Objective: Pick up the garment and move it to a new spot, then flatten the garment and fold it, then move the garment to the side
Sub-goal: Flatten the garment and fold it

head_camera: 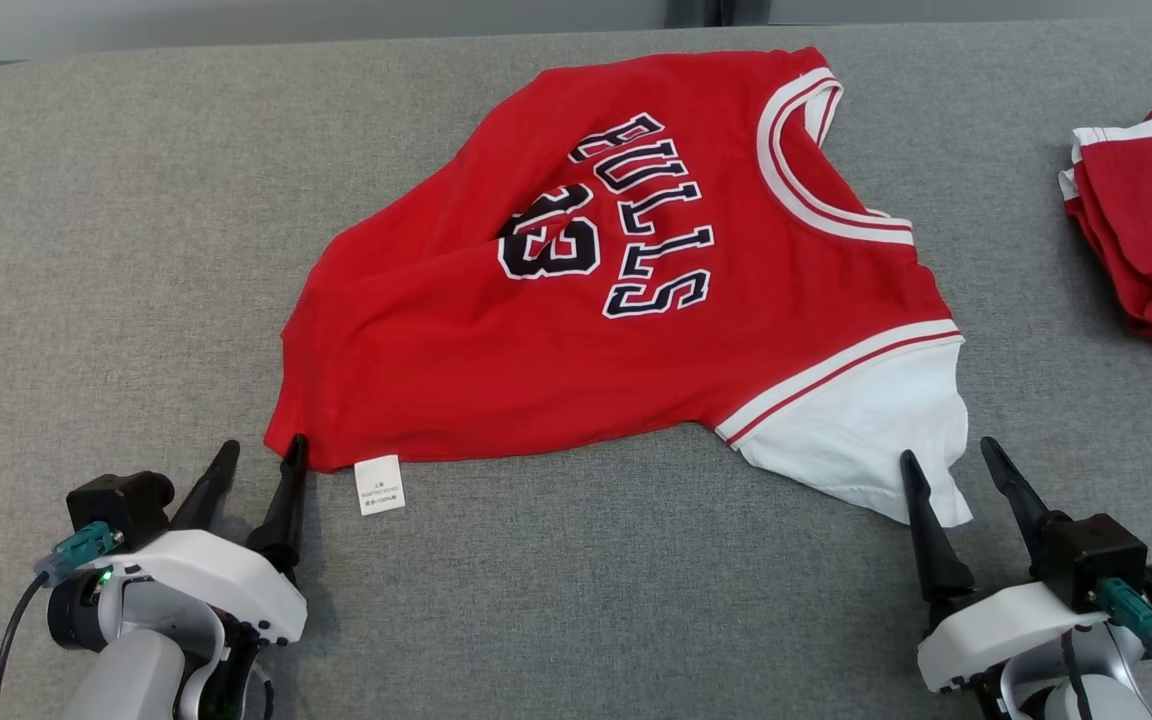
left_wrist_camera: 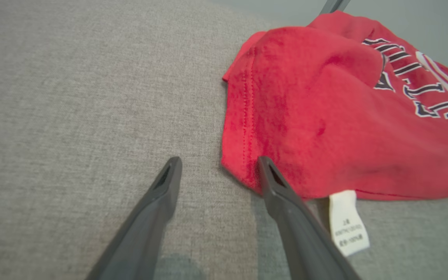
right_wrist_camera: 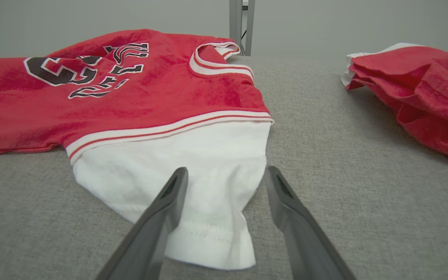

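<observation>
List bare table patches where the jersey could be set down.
Widest bare stretch: grey table left of the jersey. Also the near strip between the left gripper and right gripper. Crowded right: narrower gap between jersey and the second red garment.

Garment (head_camera: 616, 300) on table (head_camera: 136, 250), second garment (head_camera: 1151, 225) right

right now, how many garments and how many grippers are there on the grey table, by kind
garments: 2, the spread red jersey and the bunched red garment off to the robot's right
grippers: 2, the left gripper and the right gripper, both open at the jersey's near edge
total: 4
</observation>
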`<state>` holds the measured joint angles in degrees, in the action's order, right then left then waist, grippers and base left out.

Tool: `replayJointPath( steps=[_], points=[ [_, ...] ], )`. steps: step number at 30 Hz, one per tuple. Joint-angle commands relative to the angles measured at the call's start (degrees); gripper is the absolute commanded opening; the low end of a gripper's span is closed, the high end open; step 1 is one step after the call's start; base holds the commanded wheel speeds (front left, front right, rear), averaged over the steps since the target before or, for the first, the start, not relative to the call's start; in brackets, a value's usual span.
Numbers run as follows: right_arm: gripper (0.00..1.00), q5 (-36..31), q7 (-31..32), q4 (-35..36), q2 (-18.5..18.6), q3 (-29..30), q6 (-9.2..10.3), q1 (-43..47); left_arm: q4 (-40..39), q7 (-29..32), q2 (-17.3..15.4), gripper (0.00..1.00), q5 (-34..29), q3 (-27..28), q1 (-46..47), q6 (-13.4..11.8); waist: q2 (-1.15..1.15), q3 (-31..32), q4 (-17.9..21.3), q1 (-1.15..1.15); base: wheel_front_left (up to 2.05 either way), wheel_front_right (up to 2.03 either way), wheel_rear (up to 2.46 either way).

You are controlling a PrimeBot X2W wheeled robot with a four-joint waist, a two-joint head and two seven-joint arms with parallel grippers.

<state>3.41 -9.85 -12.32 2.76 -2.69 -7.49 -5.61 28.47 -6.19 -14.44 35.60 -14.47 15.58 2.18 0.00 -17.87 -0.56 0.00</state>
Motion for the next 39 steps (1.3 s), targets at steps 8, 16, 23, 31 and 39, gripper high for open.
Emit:
replayJointPath(
  steps=[8, 16, 23, 31, 39],
  points=[
    [1.0, 0.3, 2.8, -1.0, 0.3, 0.9, -0.01, -0.5, 3.5, 0.2, 0.4, 1.0, 0.9, -1.1, 2.5, 1.7, 0.0, -1.5, -0.5, 0.0, 0.0, 0.0, 0.0],
    [1.0, 1.2, 4.1, -1.4, 0.3, 0.6, -0.01, 0.3, 5.0, 1.6, 0.4, 0.67, 1.3, -3.6, 2.8, 3.7, 0.0, -2.2, -0.6, 0.0, 0.0, 0.0, 0.0],
    [1.0, 1.7, 4.7, -1.8, 0.3, 0.3, -0.01, 0.7, 3.7, 2.2, 0.3, 0.24, 1.3, -6.1, 2.3, 4.7, 0.0, -2.2, -0.6, 0.0, 0.0, 0.0, 0.0],
    [0.0, 2.8, 5.6, -2.2, 0.2, -1.0, -0.01, 0.5, 1.6, 2.8, 0.0, 0.0, 1.8, -8.2, 1.7, 5.1, 0.0, -1.9, -0.7, 0.0, 0.0, 0.0, 0.0],
    [0.0, 7.8, 3.4, 2.0, 0.3, 0.0, -0.01, -0.4, -8.6, 1.9, -3.4, 0.0, 4.2, -4.5, -2.1, 2.9, 0.0, 0.2, 0.3, 0.0, 0.0, 0.0, 0.0]
  ],
)
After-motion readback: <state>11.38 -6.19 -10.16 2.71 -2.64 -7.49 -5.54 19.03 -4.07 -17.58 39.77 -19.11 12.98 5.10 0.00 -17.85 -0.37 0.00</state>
